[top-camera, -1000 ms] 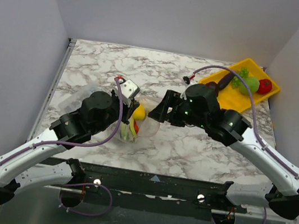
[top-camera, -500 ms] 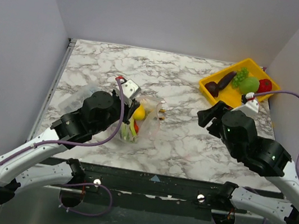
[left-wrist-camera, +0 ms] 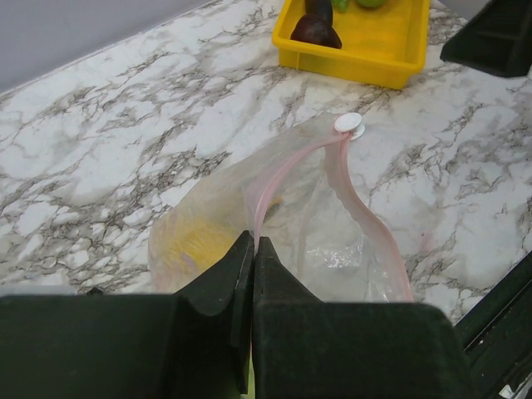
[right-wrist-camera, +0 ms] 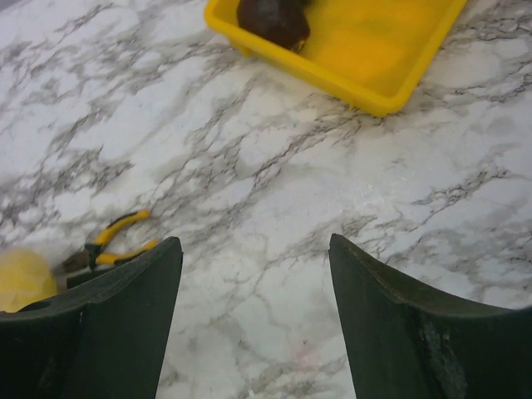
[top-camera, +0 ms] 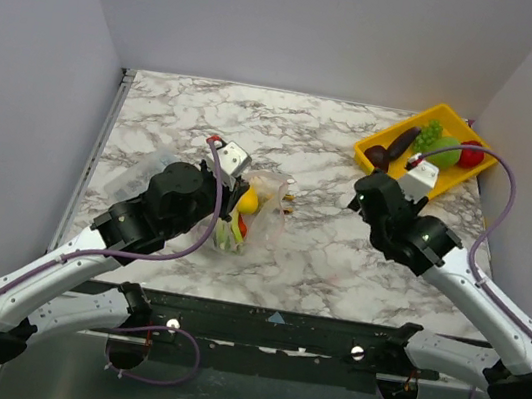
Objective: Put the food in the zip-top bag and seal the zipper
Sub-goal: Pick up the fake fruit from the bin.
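Filling is partly done: the bag hangs just ahead of the left gripper, which is pinched tight on its pink zipper, mouth gaping, with a lemon and a few other pieces inside. The right gripper is spread wide and empty above the worktop. Just beyond it, the eggplant, a green piece and a red fruit wait in the yellow tray; sealing is not yet done

Clear filmy bag, glossy yellow tray, seemingly plastic
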{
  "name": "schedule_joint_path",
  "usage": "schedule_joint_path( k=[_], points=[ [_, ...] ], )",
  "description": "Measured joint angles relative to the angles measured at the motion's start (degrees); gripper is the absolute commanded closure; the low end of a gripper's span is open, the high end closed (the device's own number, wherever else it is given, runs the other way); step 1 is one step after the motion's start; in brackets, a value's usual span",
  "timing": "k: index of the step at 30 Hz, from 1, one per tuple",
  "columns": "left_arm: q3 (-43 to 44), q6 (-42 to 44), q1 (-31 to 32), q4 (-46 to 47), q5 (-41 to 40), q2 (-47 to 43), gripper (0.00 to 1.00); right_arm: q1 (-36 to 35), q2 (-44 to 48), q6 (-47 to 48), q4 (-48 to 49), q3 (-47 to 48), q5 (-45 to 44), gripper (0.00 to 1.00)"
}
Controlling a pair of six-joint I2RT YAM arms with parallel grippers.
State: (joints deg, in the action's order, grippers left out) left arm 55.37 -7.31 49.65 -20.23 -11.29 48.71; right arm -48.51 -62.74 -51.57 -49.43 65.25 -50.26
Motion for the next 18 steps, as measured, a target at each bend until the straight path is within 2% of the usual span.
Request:
schedule_joint_path(
  k=[6, 11, 14, 18],
  points=[
    [0.0, 0.0, 0.0, 0.0, 0.0, 0.0, 1.00, 23.0, -3.7, 8.4, 14.1, -5.0, 14.2, 0.22],
    [0.0, 0.0, 0.0, 0.0, 0.0, 0.5, 1.00, 37.3, -14.1, 10.1, 24.5, -2.9, 33.4, 0.19],
    [0.0, 0.0, 0.0, 0.0, 0.0, 0.7, 1.00, 42.1, -22.9, 10.1, 28.5, 1.2, 41.1, 0.13],
    [0.0, 0.5, 0.2, 0.0, -0.1, 1.0, 1.00, 44.7, -31.7, 10.6, 32.7, 5.9, 48.5, 0.13]
  ],
)
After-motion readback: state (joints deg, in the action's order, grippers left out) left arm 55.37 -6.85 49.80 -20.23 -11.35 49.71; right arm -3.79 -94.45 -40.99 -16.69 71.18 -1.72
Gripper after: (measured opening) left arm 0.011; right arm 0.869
